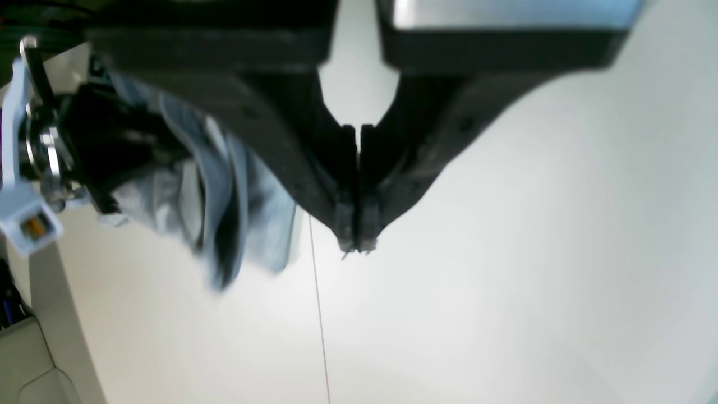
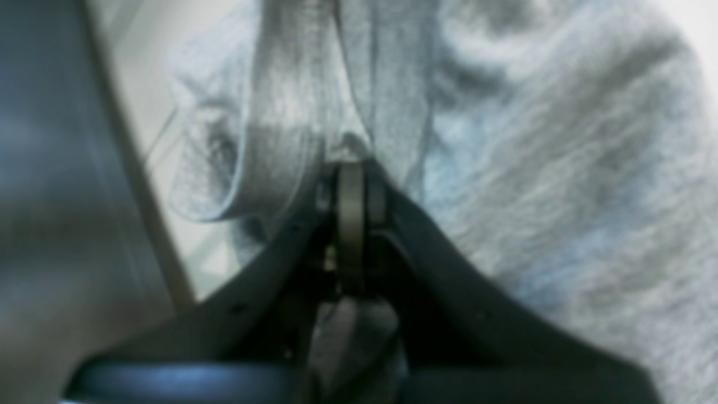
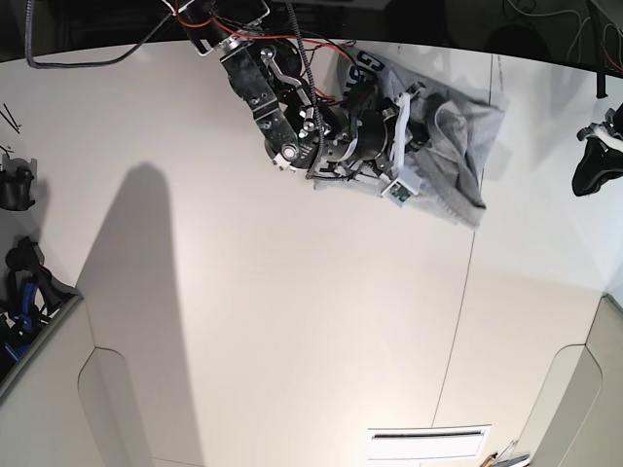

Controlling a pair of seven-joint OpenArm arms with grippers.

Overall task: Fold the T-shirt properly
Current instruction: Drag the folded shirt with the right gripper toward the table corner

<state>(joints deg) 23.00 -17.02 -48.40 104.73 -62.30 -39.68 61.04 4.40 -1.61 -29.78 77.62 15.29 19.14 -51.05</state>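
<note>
T-shirt (image 3: 448, 146) crumpled, black lettering (unreadable), right gripper (image 2: 350, 168) pinching it

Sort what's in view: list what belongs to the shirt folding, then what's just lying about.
Job: T-shirt; right gripper, shut on the T-shirt; left gripper, shut and empty; table.
Lying about: dark clutter at the table's edge; cables.

In your base view the T-shirt (image 3: 443, 161) lies bunched on the surface (image 3: 292, 331) near its far edge, right of centre. The right gripper (image 2: 350, 168) sits over the shirt's left part, touching the cloth. The left gripper (image 3: 596, 161) hangs well apart at the right edge, with the surface's seam (image 3: 458, 321) between them.
</note>
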